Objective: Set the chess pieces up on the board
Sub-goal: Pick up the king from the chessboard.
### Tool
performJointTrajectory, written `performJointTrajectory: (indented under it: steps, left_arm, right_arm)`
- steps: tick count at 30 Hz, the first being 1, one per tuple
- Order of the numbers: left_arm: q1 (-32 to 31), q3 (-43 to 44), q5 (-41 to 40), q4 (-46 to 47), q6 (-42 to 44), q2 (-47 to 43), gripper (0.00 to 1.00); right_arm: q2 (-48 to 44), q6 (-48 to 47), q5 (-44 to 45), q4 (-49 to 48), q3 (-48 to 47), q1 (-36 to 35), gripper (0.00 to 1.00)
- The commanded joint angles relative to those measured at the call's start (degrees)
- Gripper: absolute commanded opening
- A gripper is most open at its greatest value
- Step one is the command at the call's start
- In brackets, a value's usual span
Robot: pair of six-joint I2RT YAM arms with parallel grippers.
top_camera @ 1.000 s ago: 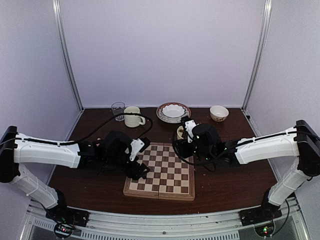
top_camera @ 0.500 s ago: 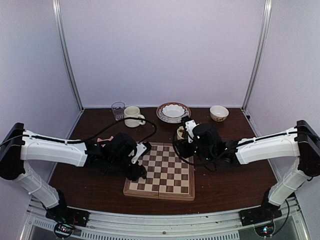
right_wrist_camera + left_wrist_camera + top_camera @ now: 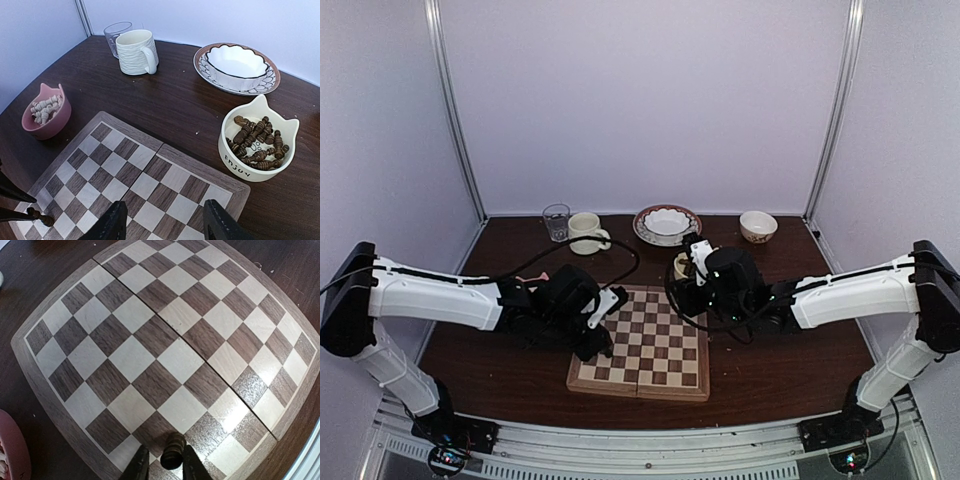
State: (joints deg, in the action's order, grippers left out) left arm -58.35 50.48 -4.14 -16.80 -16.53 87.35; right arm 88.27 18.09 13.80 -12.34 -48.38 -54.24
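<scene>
The board (image 3: 650, 345) lies mid-table, bare except for one dark chess piece (image 3: 173, 450) near its left edge. My left gripper (image 3: 165, 465) has drawn its jaws in round that piece, and the right finger (image 3: 192, 465) presses against it. The same piece (image 3: 44, 219) shows at the left fingertips in the right wrist view. My right gripper (image 3: 165, 220) hangs open over the board's far right corner, holding nothing. More dark chess pieces fill a cream cat-eared bowl (image 3: 258, 145). Pale ones sit in a pink bowl (image 3: 46, 111).
Along the back stand a glass (image 3: 556, 220), a cream mug (image 3: 585, 232), a patterned plate holding a white bowl (image 3: 667, 224) and a small bowl (image 3: 758, 226). The cream bowl (image 3: 681, 264) sits just past the board's far right corner, the pink one (image 3: 537, 278) left of the board.
My left gripper's jaws have narrowed from wide open onto the dark piece, and the left arm has stretched a little toward the board. The right arm has not moved.
</scene>
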Motion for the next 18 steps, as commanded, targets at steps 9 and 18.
performJointTrajectory:
  steps: [9, 18]
  left_arm:
    - [-0.36, 2.39, 2.19, -0.80, -0.43, 1.09, 0.26]
    - [-0.35, 2.50, 1.24, -1.24, -0.93, 0.16, 0.07]
  right_arm:
    - [-1.78, -0.85, 1.33, 0.56, 0.13, 0.27, 0.55]
    - [-1.95, -0.86, 1.57, 0.74, 0.13, 0.27, 0.55]
